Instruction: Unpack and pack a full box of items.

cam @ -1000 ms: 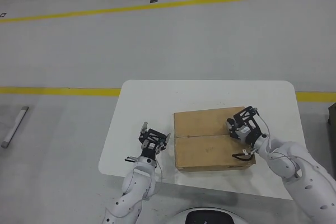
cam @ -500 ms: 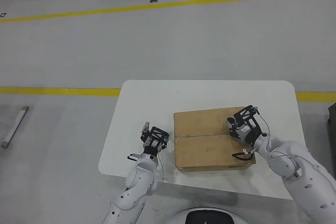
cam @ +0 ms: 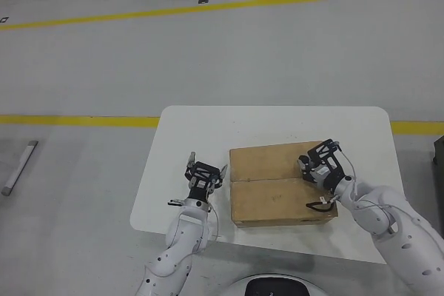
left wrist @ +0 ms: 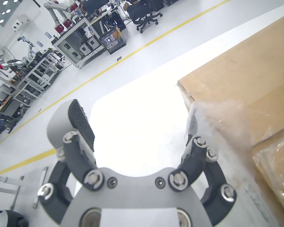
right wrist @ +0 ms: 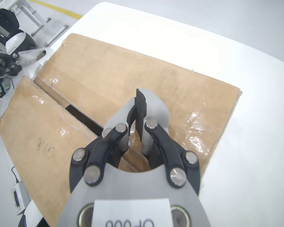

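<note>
Box first — the flat brown cardboard box point(cam: 270, 189) lies shut near the middle of the white round-cornered table point(cam: 185, 133), a shade toward 3 o'clock. Its two top flaps meet along a seam point(right wrist: 82, 119) running from 9 to 3 o'clock.

Over the last second the left claw point(cam: 206, 166) has crept toward 12 o'clock and slightly closer to the box's 9 o'clock end. The box has not shifted, and the right claw point(right wrist: 138, 109) has stayed put. My reading is that the seal is being worked at that end. Unpacking proper has not begun, since both flaps lie flat.

Left claw: released, jaws wide apart, clasping nothing. Yet a crumpled strip of clear packing tape point(left wrist: 203, 116) clings to the finger nearer the box and appears to trail back to the box's corner — stuck on rather than gripped. Whether it has torn free of the cardboard I cannot tell.

Right claw: clenched, its ridged pads pressed together with nothing visible between them. It hangs just above the seam near the box's 3 o'clock end, where a dark slit shows between the flaps.
</note>
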